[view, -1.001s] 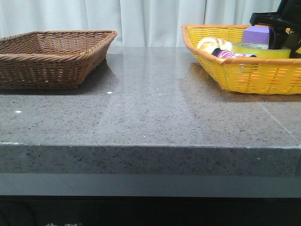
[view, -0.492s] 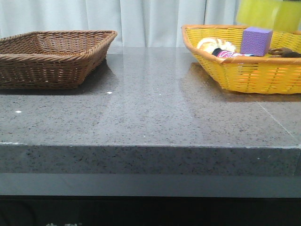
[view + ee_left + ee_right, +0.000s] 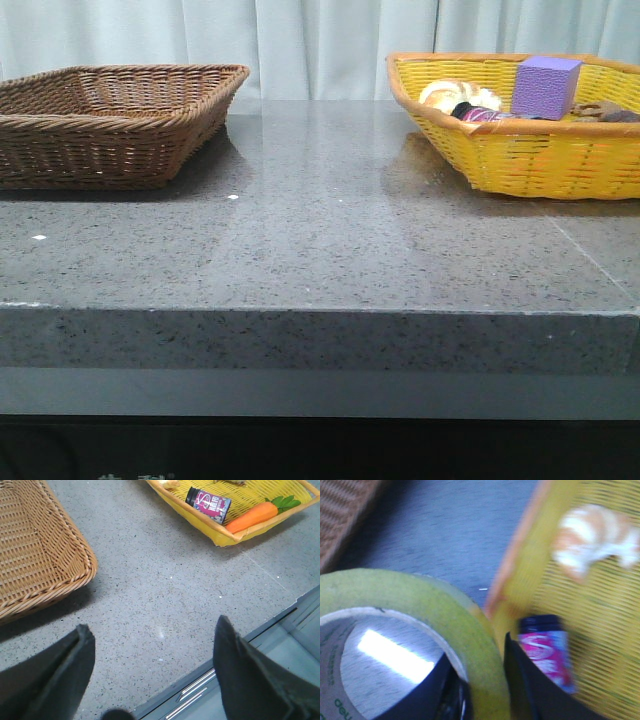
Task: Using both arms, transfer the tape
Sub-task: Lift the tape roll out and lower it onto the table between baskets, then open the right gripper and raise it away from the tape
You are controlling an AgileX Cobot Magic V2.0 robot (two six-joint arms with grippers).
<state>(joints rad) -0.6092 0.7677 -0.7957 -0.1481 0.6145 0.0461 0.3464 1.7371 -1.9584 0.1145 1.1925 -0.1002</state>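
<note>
Two black fingers of the left gripper are spread wide apart, with nothing between them. They hang over the grey speckled table, near its front edge. One finger is close to the brown wicker basket.

From the front, the brown basket sits at the far left of the grey table. A pale curtain hangs behind it all. The yellow basket sits at the far right. A purple cube stands in it, next to a cream and tan lumpy thing. No arm shows in this view.

The left wrist view shows the yellow basket holding a small dark bottle with a pink label and a toy carrot.

The right wrist view is blurry. The tape is up in the air, held by the right gripper. One black finger is inside the roll and one finger is outside, so they pinch the yellow wall of the roll. The white inside has green letters. Below the tape are the grey table and the edge of the yellow basket, with the pink bottle and the cream lumpy thing in it.
</note>
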